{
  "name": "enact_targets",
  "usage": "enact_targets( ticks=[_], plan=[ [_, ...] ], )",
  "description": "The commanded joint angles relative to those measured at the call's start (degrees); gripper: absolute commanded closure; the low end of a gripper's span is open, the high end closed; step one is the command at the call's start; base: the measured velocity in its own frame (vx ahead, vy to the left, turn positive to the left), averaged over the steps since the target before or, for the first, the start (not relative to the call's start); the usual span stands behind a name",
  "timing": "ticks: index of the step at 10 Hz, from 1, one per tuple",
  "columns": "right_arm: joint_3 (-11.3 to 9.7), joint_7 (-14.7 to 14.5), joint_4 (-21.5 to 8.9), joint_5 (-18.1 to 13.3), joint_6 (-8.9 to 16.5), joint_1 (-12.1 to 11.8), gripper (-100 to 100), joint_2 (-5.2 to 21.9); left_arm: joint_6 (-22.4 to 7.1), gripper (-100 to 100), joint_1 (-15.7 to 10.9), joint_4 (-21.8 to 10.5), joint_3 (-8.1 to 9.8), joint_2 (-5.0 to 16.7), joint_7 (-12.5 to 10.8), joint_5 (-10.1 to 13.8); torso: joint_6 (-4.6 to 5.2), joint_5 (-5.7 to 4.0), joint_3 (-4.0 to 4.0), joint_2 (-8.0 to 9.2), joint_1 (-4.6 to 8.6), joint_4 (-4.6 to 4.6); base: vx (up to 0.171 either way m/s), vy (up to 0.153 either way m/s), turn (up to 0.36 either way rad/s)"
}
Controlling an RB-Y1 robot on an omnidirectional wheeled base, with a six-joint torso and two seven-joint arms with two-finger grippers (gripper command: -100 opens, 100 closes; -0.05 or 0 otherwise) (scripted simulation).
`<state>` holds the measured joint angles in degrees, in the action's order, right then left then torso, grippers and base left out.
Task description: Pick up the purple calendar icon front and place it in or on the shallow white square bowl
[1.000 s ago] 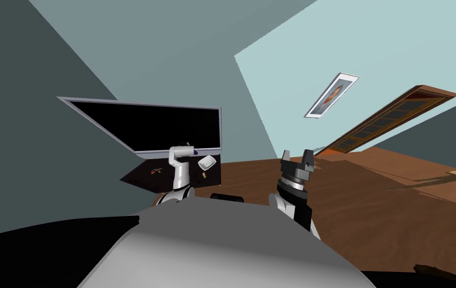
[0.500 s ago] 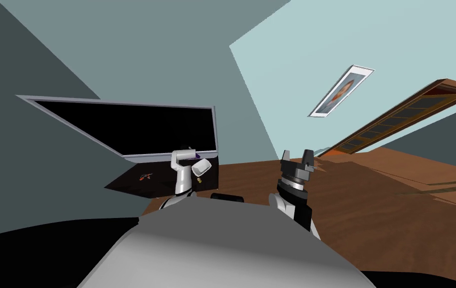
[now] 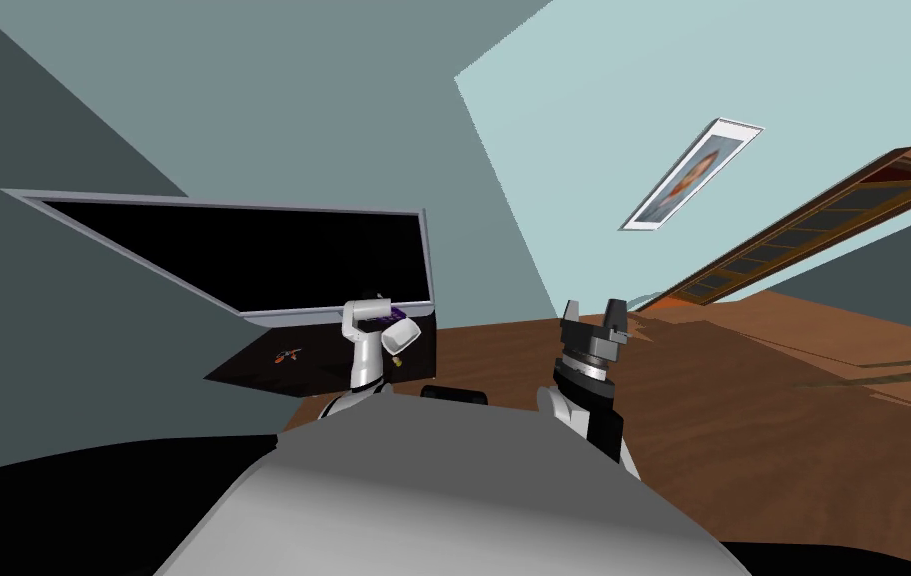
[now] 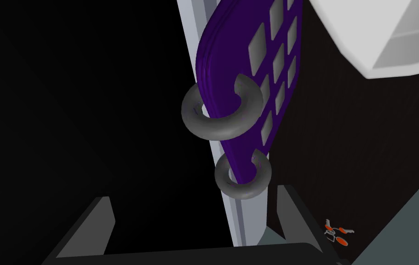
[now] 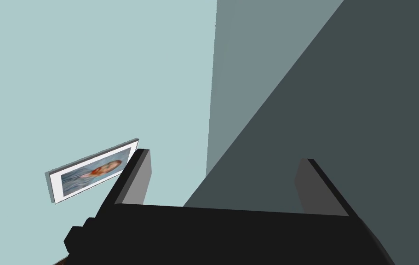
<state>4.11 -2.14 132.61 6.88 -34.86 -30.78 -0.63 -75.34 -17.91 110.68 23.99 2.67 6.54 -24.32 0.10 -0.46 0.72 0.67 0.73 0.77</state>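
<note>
Since the whole head view has slid, with the dark table (image 3: 253, 368) drifting left, it's the robot itself that shifted, not the stuff, so this reads as final lining-up, pick not made. Its left gripper (image 4: 194, 193) is spread wide on nothing; the flat purple calendar plate with grey squares and two grey rings (image 4: 229, 60) sits just ahead, seemingly propped on the light grey window frame (image 4: 192, 27). Long axis runs away from the gripper, ringed end nearest, far end toward the shallow white square bowl (image 4: 387, 41). Right gripper (image 5: 224, 156) hangs open, idle.
</note>
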Motion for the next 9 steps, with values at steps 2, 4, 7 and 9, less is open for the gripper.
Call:
enact_targets(
  ticks=[2, 4, 7, 9],
  plan=[
    [0.00, 0.00, 0.00, 0.00, 0.00, 0.00, 0, 0.00, 0.00, 0, 0.00, 0.00, 0.00, 0.00, 0.00, 0.00, 0.00, 0.00, 0.00, 0.01, 0.00, 0.00, 0.000, 0.000, 0.000],
    [0.00, 0.00, 0.00, 0.00, 0.00, 0.00, 0, 0.00, -3.25, -100, -0.51, 2.31, 0.23, -0.11, 1.08, -0.40, 0.01, 0.01, -0.02, -0.04, -0.06, 0.00, 0.026, 0.029, -0.048],
    [0.00, 0.00, 0.00, 0.00, 0.00, 0.00, 0, 0.00, -6.49, -100, -1.03, 4.62, 0.45, -0.22, 2.17, -0.79, 0.00, 0.03, -0.06, -0.11, -0.14, -0.02, 0.032, 0.037, -0.032],
    [0.00, 0.00, 0.00, 0.00, 0.00, 0.00, 0, 0.00, -8.66, -100, -1.37, 6.16, 0.60, -0.29, 2.89, -1.06, 0.00, 0.02, -0.06, -0.10, -0.10, -0.02, 0.029, 0.030, -0.033]
  ],
)
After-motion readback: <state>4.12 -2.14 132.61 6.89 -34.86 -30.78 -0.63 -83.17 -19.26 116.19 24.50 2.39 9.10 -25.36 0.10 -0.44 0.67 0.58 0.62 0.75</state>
